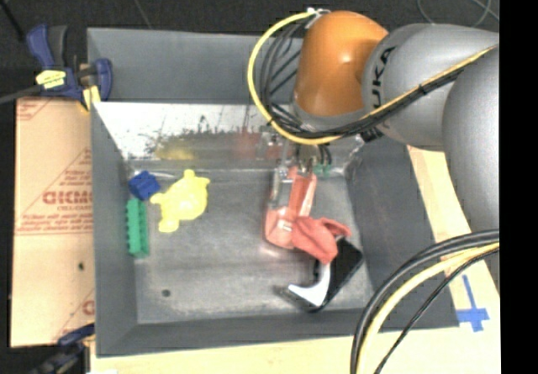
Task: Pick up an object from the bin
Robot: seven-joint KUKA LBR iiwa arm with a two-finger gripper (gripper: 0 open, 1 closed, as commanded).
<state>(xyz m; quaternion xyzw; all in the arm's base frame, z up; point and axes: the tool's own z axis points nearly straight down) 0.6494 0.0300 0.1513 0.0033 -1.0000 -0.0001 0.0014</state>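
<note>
Grey metal bin is seen from above, nothing fancy. End effector is lowered right of centre, onto the top end of a pink plastic piece that's touched by a red cloth. Apart or together can't be told tbh. A yellow toy is left well apart on the left

— Where's the gripper?
— In the bin's right half, at the upper end of a pink-red soft thing. A black-and-white piece touches that.
— And the left side?
— A yellow toy, a blue block and a green studded brick, close together.
</note>
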